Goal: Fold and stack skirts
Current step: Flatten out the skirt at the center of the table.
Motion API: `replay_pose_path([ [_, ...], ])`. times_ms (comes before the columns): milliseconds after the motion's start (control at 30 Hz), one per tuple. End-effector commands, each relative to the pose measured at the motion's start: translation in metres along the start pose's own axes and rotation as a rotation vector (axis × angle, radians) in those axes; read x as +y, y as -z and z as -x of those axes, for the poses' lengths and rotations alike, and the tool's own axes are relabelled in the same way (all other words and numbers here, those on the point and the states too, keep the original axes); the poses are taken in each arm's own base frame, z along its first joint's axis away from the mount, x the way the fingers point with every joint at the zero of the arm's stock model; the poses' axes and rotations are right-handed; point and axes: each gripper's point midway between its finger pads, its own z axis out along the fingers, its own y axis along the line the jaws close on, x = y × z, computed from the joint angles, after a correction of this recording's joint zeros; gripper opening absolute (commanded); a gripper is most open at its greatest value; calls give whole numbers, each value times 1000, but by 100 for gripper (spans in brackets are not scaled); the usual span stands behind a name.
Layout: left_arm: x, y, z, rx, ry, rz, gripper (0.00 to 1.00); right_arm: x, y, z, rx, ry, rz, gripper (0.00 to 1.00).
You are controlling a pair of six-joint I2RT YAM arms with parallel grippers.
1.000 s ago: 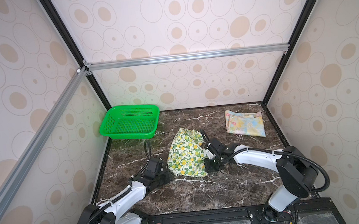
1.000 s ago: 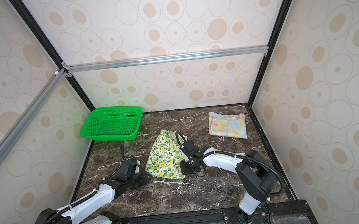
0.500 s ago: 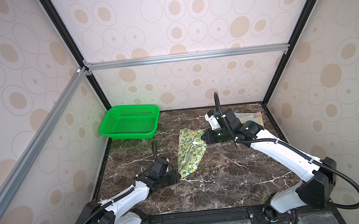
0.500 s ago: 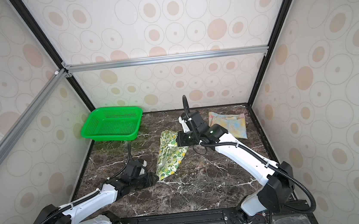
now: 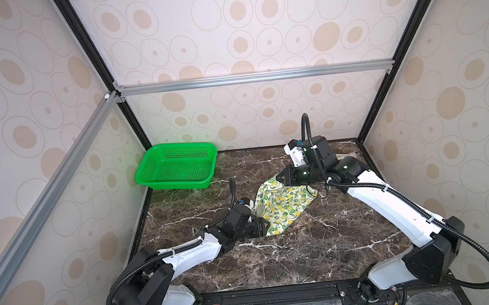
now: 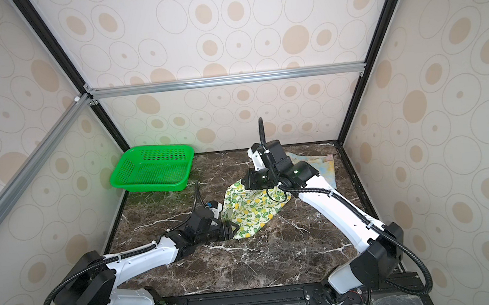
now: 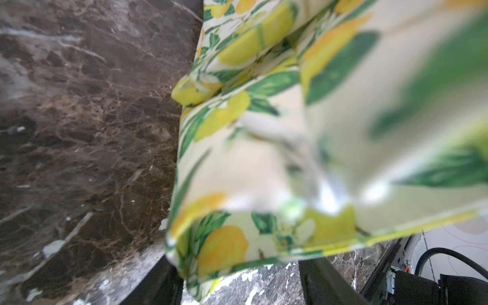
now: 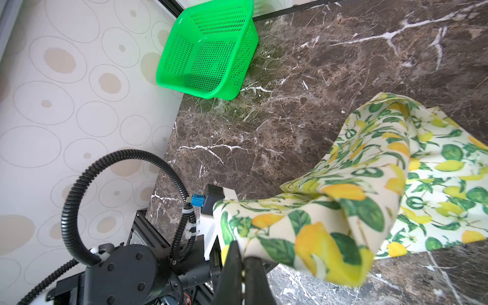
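— Cream lemon skirt [image 5: 285, 204] is half-raised off the marble [image 5: 308, 254], with the right gripper [image 5: 280, 179] clamped on its far edge, probably to carry it.
— And the left gripper [image 5: 263, 228]?
— Jaws apart at the near corner.

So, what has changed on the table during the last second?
The right tool, shut on an edge of the lemon skirt, lifted it and carried it toward the back right, so the cloth no longer lies flat but hangs slanted. The left tool slid slightly toward the middle at the near edge; its jaws now stand apart. The pastel skirt and the green basket stayed in place.
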Motion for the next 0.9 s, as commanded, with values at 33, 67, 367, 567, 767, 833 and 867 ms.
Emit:
replay_pose_path([
  [33,4,-9,13,-54,-24,52,66,17,18,9,-30,2,65,0],
  [67,9,-11,14,-58,-19,74,65,17,18,10,-30,3,67,0],
  [367,24,-20,15,-88,-8,132,34,28,30,17,-46,18,100,0],
  [567,33,0,42,-139,-96,288,0,31,51,29,-95,52,84,0],
  [767,35,66,97,-245,-194,501,0,22,82,47,-195,88,26,0],
  [833,35,98,120,-304,-212,574,0,19,92,52,-222,95,14,0],
  [867,35,111,128,-322,-225,613,0,18,97,53,-231,98,8,0],
])
